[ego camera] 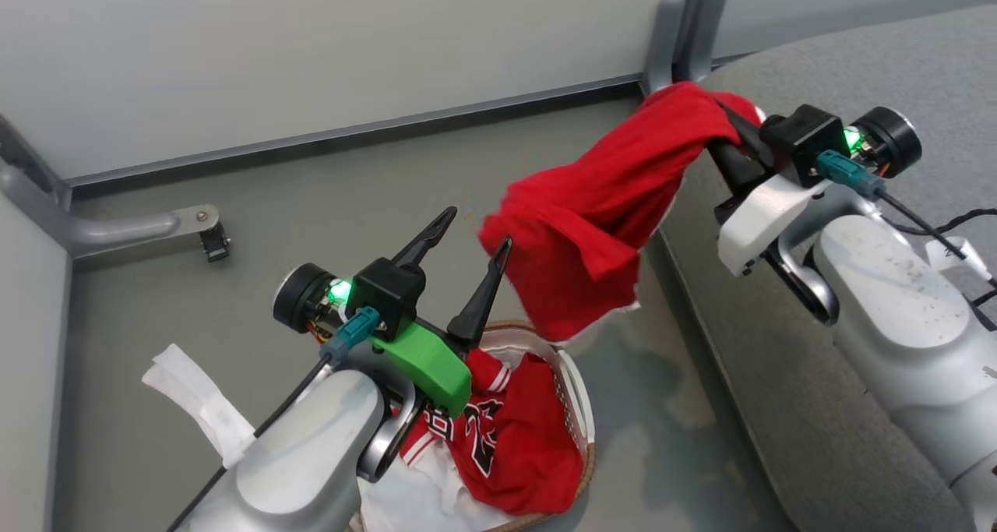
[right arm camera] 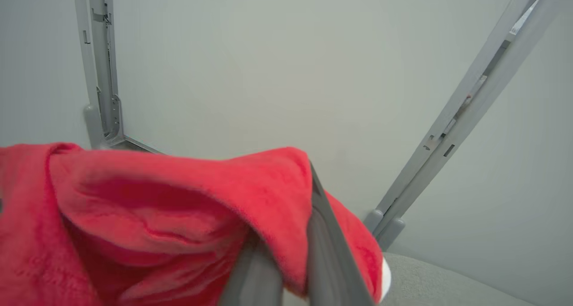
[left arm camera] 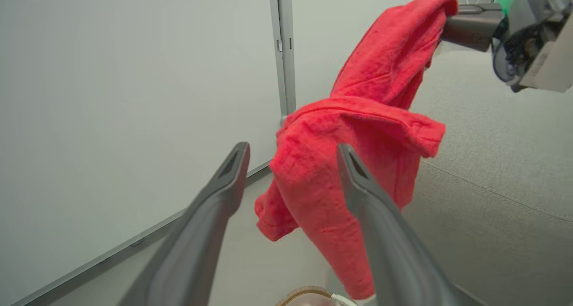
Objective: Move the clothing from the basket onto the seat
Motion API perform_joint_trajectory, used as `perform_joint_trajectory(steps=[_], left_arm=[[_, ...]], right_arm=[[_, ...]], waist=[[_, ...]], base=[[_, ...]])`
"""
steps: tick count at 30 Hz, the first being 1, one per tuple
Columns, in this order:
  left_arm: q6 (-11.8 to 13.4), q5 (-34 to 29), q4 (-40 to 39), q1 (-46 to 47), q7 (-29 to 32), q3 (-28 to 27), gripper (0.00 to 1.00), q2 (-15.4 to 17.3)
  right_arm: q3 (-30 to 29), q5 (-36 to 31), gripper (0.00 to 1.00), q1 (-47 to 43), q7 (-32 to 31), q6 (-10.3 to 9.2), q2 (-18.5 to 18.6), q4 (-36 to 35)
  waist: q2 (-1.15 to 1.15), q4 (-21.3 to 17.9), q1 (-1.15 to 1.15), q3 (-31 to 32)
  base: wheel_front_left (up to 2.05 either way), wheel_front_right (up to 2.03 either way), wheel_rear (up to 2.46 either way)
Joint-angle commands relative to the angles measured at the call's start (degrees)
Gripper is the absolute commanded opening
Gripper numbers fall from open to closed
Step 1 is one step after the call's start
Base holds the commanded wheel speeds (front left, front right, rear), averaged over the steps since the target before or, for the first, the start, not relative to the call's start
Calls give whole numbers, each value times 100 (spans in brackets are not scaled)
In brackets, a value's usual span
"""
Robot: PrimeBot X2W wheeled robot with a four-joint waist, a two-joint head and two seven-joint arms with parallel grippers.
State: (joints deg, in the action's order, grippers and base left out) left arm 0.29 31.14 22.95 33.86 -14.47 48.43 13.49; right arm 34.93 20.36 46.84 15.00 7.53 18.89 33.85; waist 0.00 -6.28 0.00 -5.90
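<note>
Pale grey shells are seen on left forearm [ego camera: 311, 446] & right forearm [ego camera: 896, 306], the latter speckled w/ dark marks. A green bracket [ego camera: 424, 364] is fitted to the former, a white bracket [ego camera: 755, 224] to the latter. Teal connectors [ego camera: 350, 335], black cables [ego camera: 294, 396] & green LEDs [ego camera: 339, 289] are carried. Fingers [ego camera: 424, 240] of left gripper [ego camera: 479, 227] are long, dark, tapered.

Plain red garment [ego camera: 592, 220], red jersey [ego camera: 514, 446] with black-white numerals, grey seat [ego camera: 841, 57]

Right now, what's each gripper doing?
Left gripper: open, empty.
Right gripper: shut on the plain red garment.
</note>
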Motion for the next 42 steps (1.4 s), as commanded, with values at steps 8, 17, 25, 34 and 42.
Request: perform_joint_trajectory(steps=[8, 17, 25, 34, 42], left_arm=[[-32, -187, 154, -97, -70, 28, 100, -53], [-116, -347, 253, -49, -73, 102, 100, -50], [-150, -472, 256, 7, -74, 163, 100, -75], [-176, -609, 117, 185, -75, 246, 100, -89], [-127, -864, -197, 422, -74, 378, 100, -157]], right_arm=[[-481, -190, 0, -236, 28, -8, 341, -268], [-1052, -317, 0, -571, 28, -8, 508, -444], [-1182, -380, 0, -743, 26, -8, 384, -517], [-784, -215, 0, -89, -249, -8, 339, -171], [-572, 632, 0, 1459, -753, -8, 710, 346]], waist=[[0, -1166, 0, -433], [0, -1850, 0, -742], [0, -2059, 0, -923], [0, -1899, 0, -1282], [0, -1414, 0, -1894]], base=[[0, 0, 0], [0, 0, 0], [0, 0, 0], [0, 0, 0], [0, 0, 0]])
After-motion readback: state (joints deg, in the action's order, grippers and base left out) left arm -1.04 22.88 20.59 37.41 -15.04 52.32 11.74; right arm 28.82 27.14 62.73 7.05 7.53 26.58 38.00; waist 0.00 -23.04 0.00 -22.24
